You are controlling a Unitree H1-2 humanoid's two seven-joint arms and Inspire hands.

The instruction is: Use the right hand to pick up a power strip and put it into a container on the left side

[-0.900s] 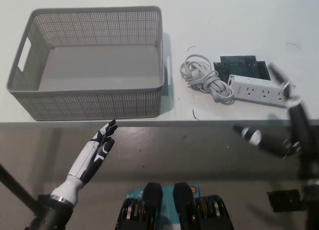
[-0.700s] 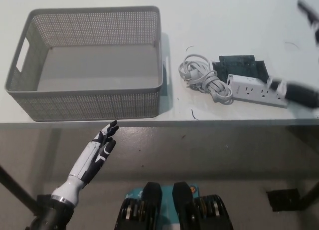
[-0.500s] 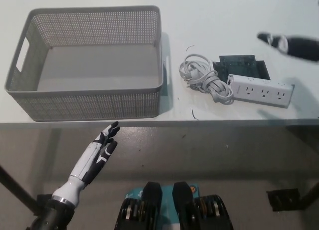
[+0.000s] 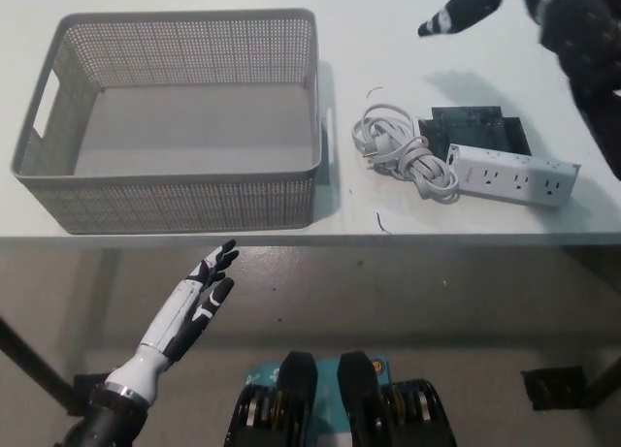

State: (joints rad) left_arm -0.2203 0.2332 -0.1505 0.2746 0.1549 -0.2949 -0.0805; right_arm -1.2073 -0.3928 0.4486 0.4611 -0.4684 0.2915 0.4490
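A white power strip (image 4: 512, 175) lies on the white table (image 4: 456, 79) at the right, its coiled grey-white cable (image 4: 400, 152) to its left. A dark flat plate (image 4: 473, 131) lies just behind it. My black right hand (image 4: 529, 9) hovers open at the top right, above and behind the strip, holding nothing. A grey mesh basket (image 4: 175, 190) stands empty on the left of the table. My white left hand (image 4: 197, 299) rests open below the table's front edge at the lower left.
The table's front edge runs across the picture below the basket and strip. A grey floor lies beneath it.
My right arm has swung from the lower right, up past the strip, to the top right over the table. The strip, cable and basket have stayed put.
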